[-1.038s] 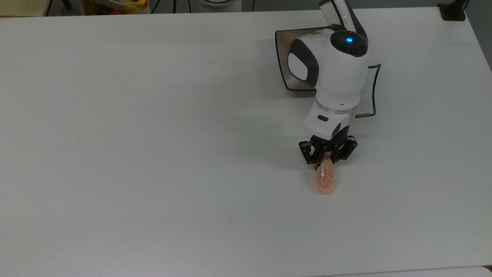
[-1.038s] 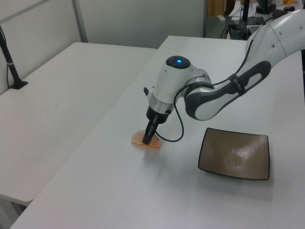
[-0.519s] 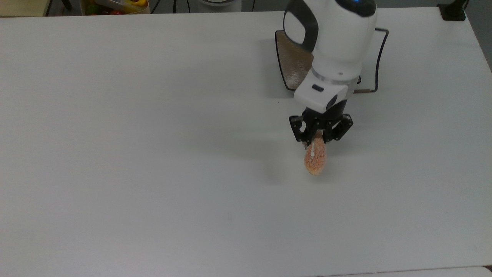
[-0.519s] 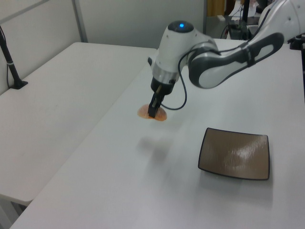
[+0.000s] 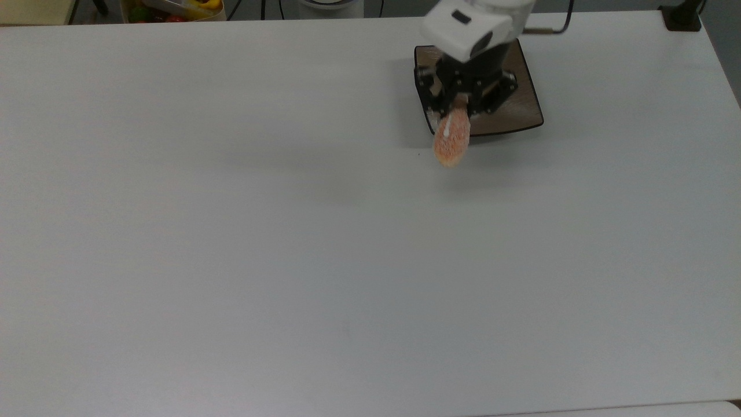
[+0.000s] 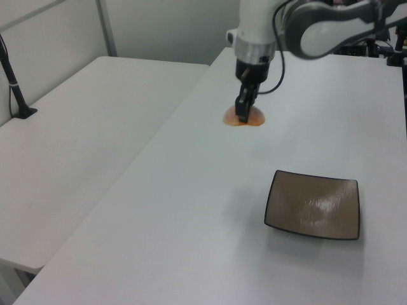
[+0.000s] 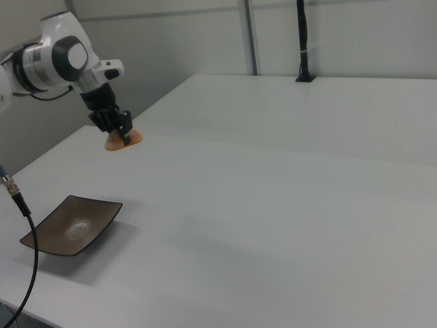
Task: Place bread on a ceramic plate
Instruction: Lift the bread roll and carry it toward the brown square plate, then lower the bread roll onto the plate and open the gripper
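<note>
The black two-finger pincer [image 6: 242,118] is gripping one small oval orange-pink speckled bread roll [image 5: 451,139] in the air, above the white worktop [image 5: 231,231], where one square brown glossy ceramic plate [image 6: 313,204] is sitting; grey partition walls are standing behind.

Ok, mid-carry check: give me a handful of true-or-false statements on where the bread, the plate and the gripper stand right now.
1. The gripper is shut on the small oval orange-pink bread roll. True.
2. The bread is lying in the dished centre of the square brown glossy ceramic plate. False: the gripper holds it in the air, as the left and right views show.
3. The plate is bare. True.
4. The plate sits on the white table. True.
5. A second roll lies on the table beside the plate. False: there is just the one held roll.
6. The plate is tipped up on one edge. False: it lies flat on the table.
</note>
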### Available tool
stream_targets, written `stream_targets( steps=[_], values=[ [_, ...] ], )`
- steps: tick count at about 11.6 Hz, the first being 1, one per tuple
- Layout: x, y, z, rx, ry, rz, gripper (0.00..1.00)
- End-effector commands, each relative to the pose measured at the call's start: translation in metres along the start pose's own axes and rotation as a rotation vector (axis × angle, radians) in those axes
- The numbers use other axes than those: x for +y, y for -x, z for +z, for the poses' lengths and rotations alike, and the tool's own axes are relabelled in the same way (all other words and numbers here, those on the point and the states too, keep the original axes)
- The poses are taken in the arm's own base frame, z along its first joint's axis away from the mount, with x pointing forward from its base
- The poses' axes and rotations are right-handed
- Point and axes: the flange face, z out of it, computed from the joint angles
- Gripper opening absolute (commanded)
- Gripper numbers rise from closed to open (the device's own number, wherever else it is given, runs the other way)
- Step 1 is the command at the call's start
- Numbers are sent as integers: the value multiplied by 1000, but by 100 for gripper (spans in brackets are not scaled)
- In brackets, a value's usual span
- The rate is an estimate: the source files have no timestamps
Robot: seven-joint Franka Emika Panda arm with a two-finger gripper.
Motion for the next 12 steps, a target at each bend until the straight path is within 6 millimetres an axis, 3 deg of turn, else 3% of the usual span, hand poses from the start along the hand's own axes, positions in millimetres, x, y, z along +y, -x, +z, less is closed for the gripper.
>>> stream_targets(
  steps=[1,3,6,9,12],
  values=[
    [20,48,-33,-130,-49,-87,27],
    [26,74,-38,-219,-48,-161,27],
    [19,113,-23,-301,-52,-222,26],
    [-14,144,9,-361,-32,-293,26],
    [-54,169,41,-311,-39,-312,26]
  ],
)
